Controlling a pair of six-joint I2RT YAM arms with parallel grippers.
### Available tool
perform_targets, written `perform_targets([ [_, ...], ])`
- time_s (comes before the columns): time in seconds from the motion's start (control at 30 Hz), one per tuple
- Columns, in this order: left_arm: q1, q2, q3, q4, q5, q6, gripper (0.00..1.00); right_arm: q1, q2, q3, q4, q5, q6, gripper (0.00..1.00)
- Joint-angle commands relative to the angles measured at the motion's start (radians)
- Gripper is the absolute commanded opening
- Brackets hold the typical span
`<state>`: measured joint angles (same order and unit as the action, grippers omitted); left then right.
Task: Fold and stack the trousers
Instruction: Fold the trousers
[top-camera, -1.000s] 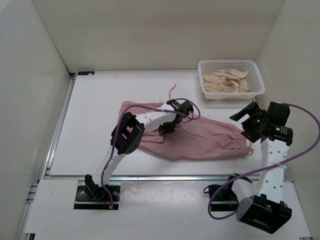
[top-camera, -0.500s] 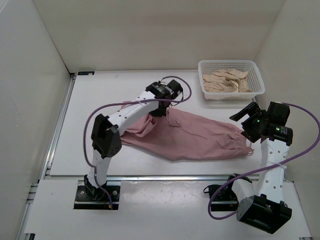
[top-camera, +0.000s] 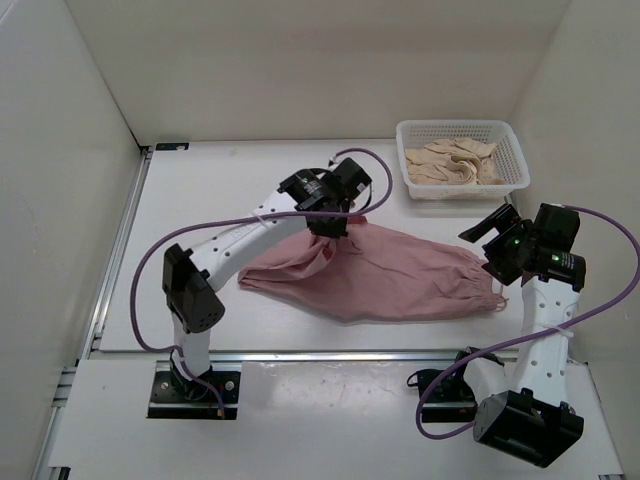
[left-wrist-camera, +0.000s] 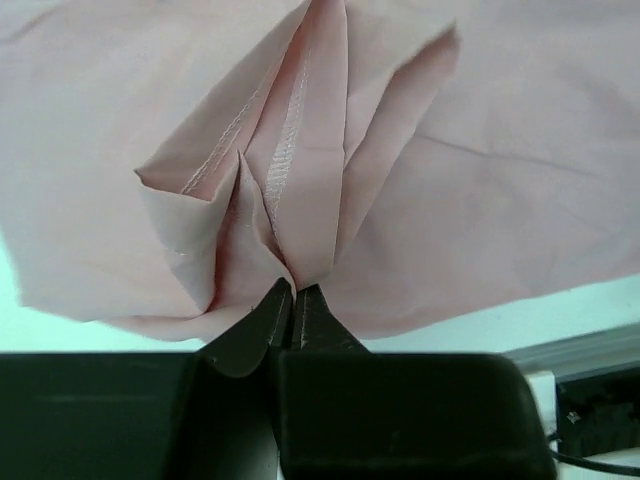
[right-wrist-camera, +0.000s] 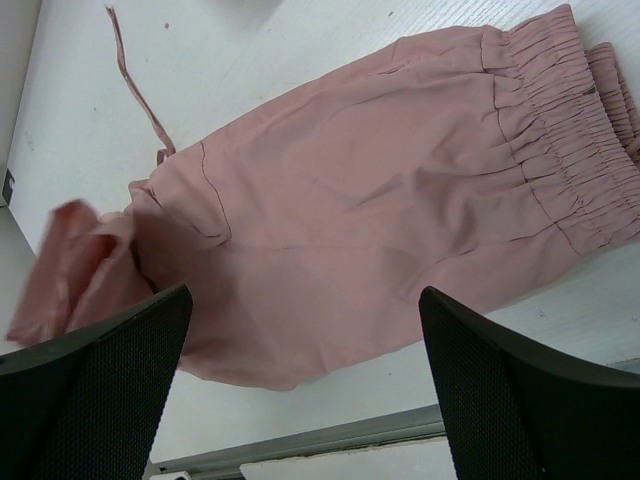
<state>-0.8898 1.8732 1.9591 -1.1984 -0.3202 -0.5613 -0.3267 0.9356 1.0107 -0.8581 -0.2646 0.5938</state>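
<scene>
Left gripper (left-wrist-camera: 293, 306): clamped on a fold of the dusty-pink soft cloth trousers (top-camera: 400, 275).
Right gripper (right-wrist-camera: 305, 298): spread wide above their gathered end.

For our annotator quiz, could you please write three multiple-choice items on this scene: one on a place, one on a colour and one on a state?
1. Where on the table does the white basket stand?
A. near left corner
B. far right corner
C. centre

2. What colour are the trousers?
A. dusty pink
B. navy
C. green

3. What is the left gripper doing?
A. open over bare table
B. gripping the basket rim
C. shut on a fold of the trousers

Answers:
1 B: the top view shows it in the far right corner, holding beige garments.
2 A: the cloth is pink in all three views.
3 C: the left wrist view shows its jaws closed on bunched pink cloth.
</scene>
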Motion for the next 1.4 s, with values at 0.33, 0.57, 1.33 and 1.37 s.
perform_targets([
  [0.33, -0.069, 0.100, 0.130, -0.027, 0.158, 0.029, 1.00, 0.003, -0.012, 0.006, 0.018, -0.001, -0.022, 0.99],
  [0.57, 0.249, -0.156, -0.039, 0.008, 0.187, 0.093, 0.82, 0.003, -0.012, 0.006, 0.018, -0.001, -0.022, 0.99],
  [1.33, 0.692, 0.127, -0.526, 0.310, 0.432, 0.213, 0.85, 0.003, -0.031, -0.003, 0.008, -0.022, -0.022, 0.99],
  [1.37, 0.692, 0.136, -0.537, 0.310, 0.444, 0.213, 0.77, 0.003, -0.031, -0.003, 0.008, -0.022, -0.022, 0.99],
])
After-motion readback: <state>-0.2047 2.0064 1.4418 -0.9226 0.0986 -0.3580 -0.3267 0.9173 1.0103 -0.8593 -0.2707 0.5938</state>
